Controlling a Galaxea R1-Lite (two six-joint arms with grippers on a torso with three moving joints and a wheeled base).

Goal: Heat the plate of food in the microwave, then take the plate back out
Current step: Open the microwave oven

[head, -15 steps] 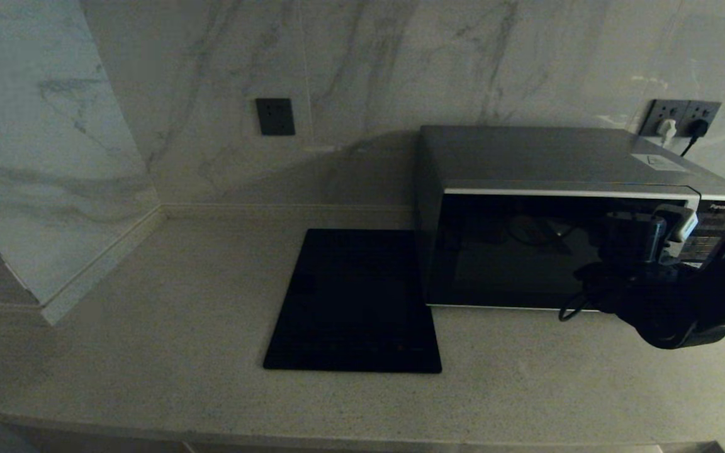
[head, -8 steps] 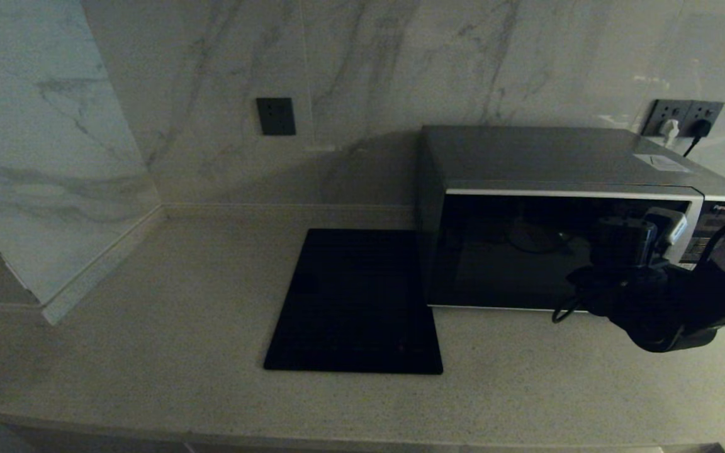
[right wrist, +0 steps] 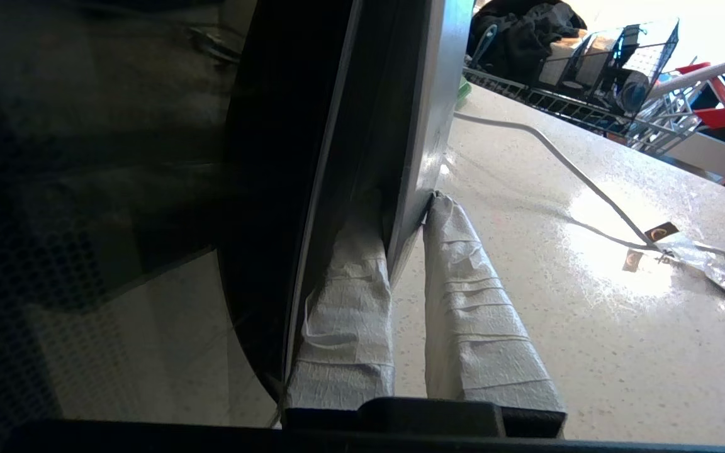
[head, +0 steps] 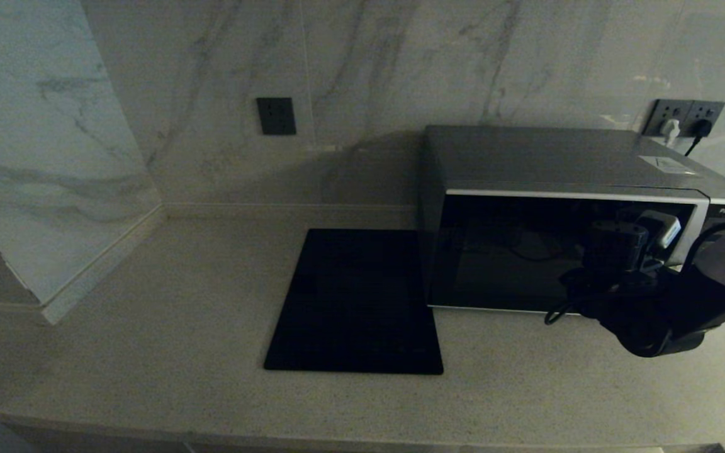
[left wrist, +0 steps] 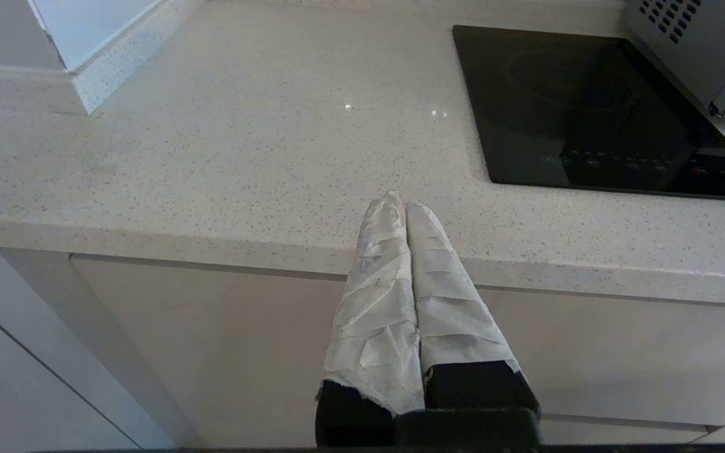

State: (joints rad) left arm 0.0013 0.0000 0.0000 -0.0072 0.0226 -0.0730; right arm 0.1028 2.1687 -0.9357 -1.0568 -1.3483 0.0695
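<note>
- The right tool (right wrist: 410, 251) is up at the front of the microwave (head: 564, 163), its two wrapped fingers (right wrist: 343, 314) clamped on the edge of the door (right wrist: 362, 157), one finger on each face of it.
- From the wrist view that door edge runs straight out ahead between the fingers, and the door looks to stand a little way off the body; from the head view I can't tell how far.
- The plate of food is nowhere in sight: not on the counter (head: 148, 327), and the dark glass shows nothing I can make out inside.
- My read: this is a door step, and whether the heating is behind us or ahead can't be settled from here. Getting the plate back out onto the counter is not yet done.
- The flat black slab (head: 353, 302) lies just beside the microwave, well off from the working tool.
- The left tool (left wrist: 399, 207) is parked low off the counter's front edge, fingers pressed together on nothing.
- A white cable (right wrist: 564, 163) trails across the counter beyond the right tool, clear of it.
</note>
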